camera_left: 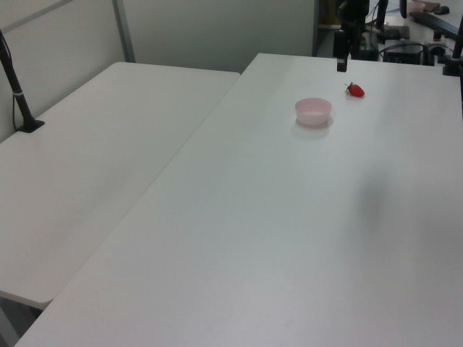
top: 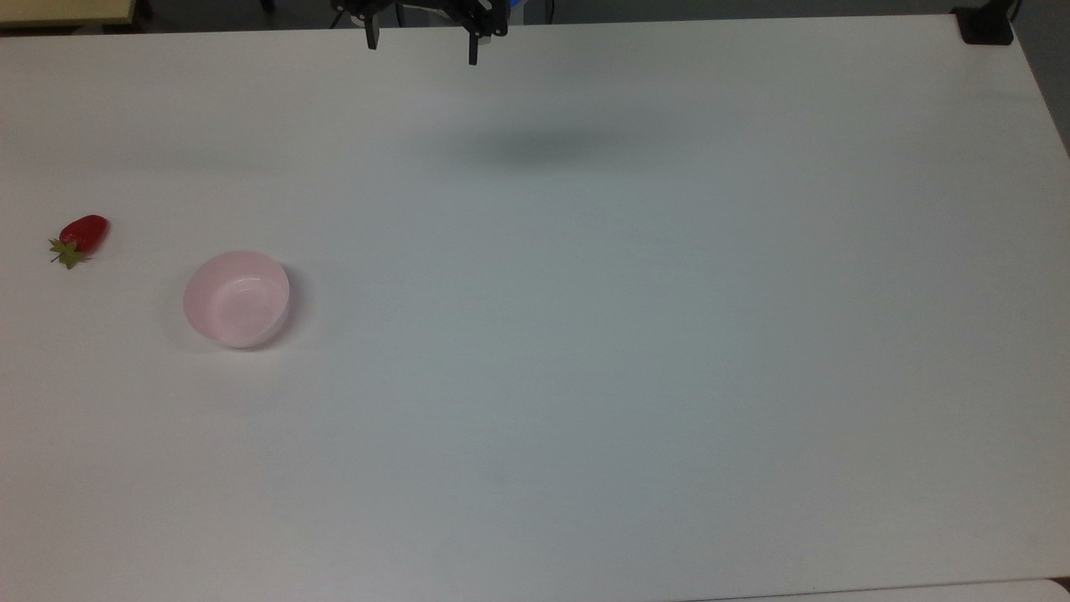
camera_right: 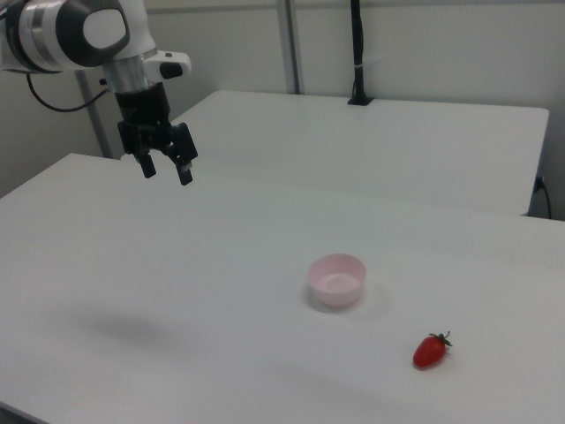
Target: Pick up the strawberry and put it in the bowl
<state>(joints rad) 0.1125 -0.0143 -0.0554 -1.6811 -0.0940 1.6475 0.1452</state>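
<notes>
White tabletop (top: 585,351) carries a glossy red strawberry (top: 82,237) near a pale pink plastic bowl (top: 237,298); the black two-finger gripper (camera_right: 167,168) hangs spread apart, empty, well away.

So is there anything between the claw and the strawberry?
In the right view, the pink bowl sits roughly between the open gripper and the strawberry; the rest is bare white table.

- Your strawberry (top: 84,232) is glossy red with a green leafy cap; no other pattern
- Your bowl (top: 237,298) is plain pale pink, slightly whiter inside
- The table (top: 585,334) you're working on is plain white
- Your gripper (camera_right: 165,167) has 2 black fingers; the arm (camera_right: 71,31) above is white and grey
</notes>
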